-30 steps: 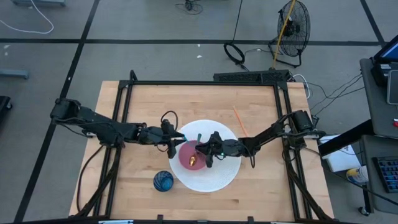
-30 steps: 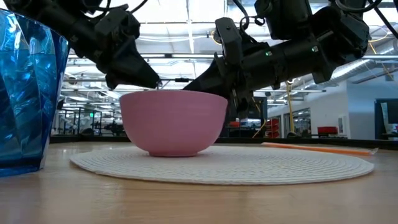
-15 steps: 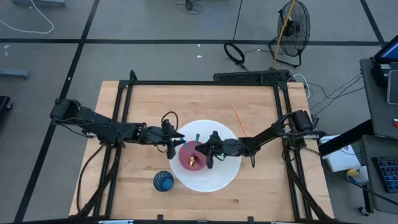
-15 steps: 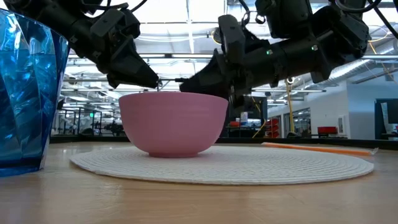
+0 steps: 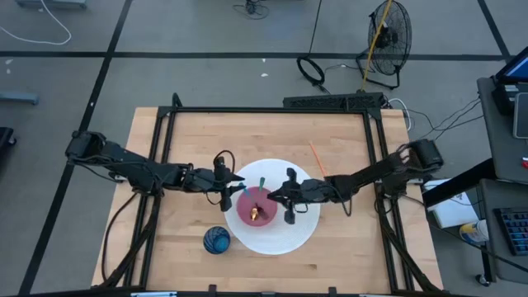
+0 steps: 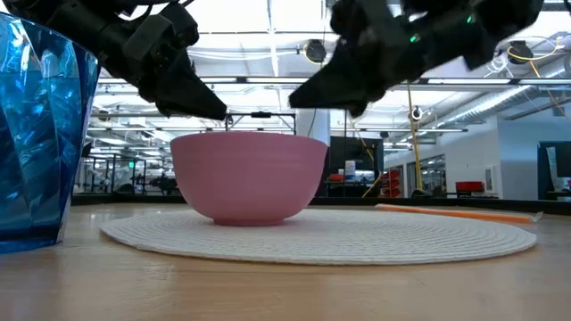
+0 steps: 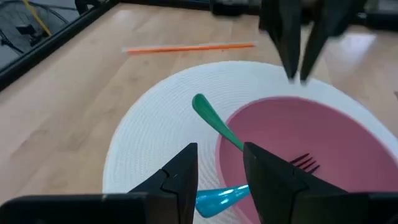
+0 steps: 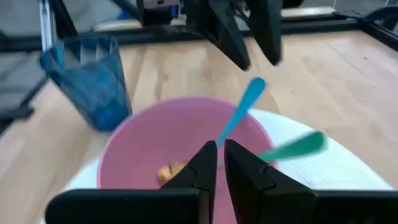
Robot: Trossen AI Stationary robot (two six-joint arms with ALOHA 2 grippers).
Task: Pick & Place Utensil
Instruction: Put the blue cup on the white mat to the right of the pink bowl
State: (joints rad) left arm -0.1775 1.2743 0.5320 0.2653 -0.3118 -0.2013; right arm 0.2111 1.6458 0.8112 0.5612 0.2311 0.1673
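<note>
Inside, the pink bowl (image 5: 254, 208) holds utensils; left hand (image 5: 234, 195) spread, right hand (image 5: 271, 196) pressed together.

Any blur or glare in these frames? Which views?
Low view: right gripper smeared by motion, bright ceiling glare behind; pink bowl sharp. Right wrist view: soft throughout, green spoon streaked. Left wrist view: right gripper blurred at the top. High view: evenly lit.

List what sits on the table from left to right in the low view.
Blue cup → pink bowl on the white placemat → orange straw.
</note>
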